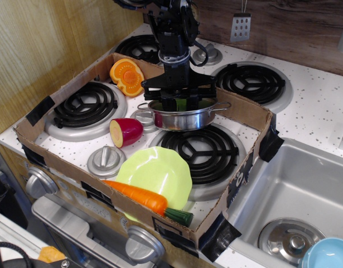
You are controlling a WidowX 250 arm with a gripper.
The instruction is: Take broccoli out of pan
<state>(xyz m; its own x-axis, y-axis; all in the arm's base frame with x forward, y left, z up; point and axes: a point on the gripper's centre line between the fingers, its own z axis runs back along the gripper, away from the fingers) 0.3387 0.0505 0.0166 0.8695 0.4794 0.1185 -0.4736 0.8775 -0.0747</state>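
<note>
The pan [185, 118] is a shiny steel pot with wire loop handles, standing inside the cardboard tray between the burners. My gripper [181, 103] reaches straight down into it from above. Its dark fingers [170, 104] stand close together around the broccoli [183, 104]. Only a sliver of pale green shows between them, low inside the pan. The gripper looks shut on the broccoli.
A lime-green plate [155, 173] lies in front of the pan, with an orange carrot [140, 196] across its near edge. A red-and-yellow toy [125, 132] and an orange pumpkin half [126, 75] sit to the left. The cardboard tray wall [246, 114] rings the burners. A sink [296, 190] is at right.
</note>
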